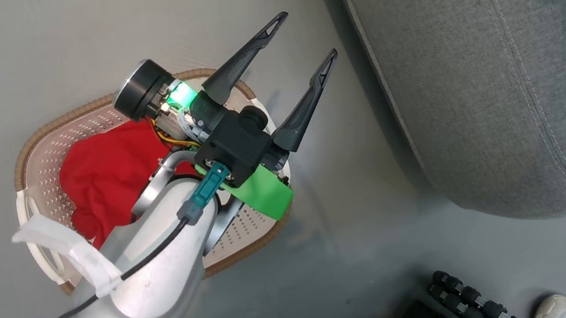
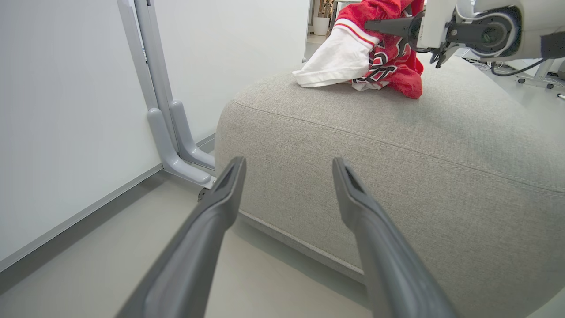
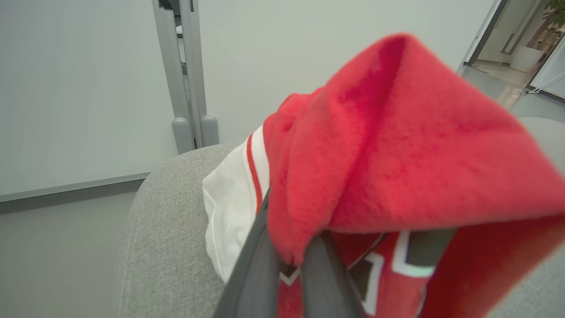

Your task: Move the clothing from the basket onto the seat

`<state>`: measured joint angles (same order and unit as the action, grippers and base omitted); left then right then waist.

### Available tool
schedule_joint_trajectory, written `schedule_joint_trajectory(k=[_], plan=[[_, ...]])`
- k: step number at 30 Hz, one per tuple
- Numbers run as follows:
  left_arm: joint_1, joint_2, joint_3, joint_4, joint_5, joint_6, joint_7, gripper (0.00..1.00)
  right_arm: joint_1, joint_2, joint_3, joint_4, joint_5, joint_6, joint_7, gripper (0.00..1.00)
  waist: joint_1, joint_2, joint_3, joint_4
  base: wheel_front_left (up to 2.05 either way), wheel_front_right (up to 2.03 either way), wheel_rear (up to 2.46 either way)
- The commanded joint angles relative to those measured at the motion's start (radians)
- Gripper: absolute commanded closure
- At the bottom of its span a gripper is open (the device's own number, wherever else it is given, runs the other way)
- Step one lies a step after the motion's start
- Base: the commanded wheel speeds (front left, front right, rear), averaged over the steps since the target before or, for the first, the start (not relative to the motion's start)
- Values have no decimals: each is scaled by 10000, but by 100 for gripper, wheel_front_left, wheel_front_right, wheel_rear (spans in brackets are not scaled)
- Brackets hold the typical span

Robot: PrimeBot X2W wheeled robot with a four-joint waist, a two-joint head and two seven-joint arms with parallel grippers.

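- Two pieces of clothing are apart: a plain red garment (image 1: 106, 174) lies crumpled in the basket (image 1: 45, 161), and the jersey (image 2: 384, 66) is at the seat (image 1: 471, 69).
- Left gripper (image 1: 309, 33): jaws spread wide, empty and touching nothing, above the basket's rim, fingers aimed at the seat's side.
- Right gripper (image 3: 291, 269): jaws pressed together, pinching the jersey's red fabric, which drapes over its fingers; the white sleeve rests on the seat top.

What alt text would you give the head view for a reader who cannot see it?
The robot's pale left arm reaches over a cream basket holding a red garment, its open end effector pointing toward a large grey seat on the right.
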<state>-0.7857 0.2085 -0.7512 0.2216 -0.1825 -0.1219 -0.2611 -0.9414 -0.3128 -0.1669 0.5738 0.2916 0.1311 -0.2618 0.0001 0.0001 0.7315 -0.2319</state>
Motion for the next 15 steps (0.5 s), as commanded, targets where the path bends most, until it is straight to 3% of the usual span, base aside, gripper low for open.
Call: schedule_joint_trajectory(k=[1, 15], plan=[[17, 91, 45, 27, -33, 81, -49, 0, 223, 55, -2, 9, -28, -7, -49, 0, -1, -1, -172, -24, 0, 0, 0], [1181, -167, 655, -210, -369, 365, -47, 0, 2760, 478, 132, -1305, -140, -7, -49, 0, -1, -1, -2110, 249, 0, 0, 0]])
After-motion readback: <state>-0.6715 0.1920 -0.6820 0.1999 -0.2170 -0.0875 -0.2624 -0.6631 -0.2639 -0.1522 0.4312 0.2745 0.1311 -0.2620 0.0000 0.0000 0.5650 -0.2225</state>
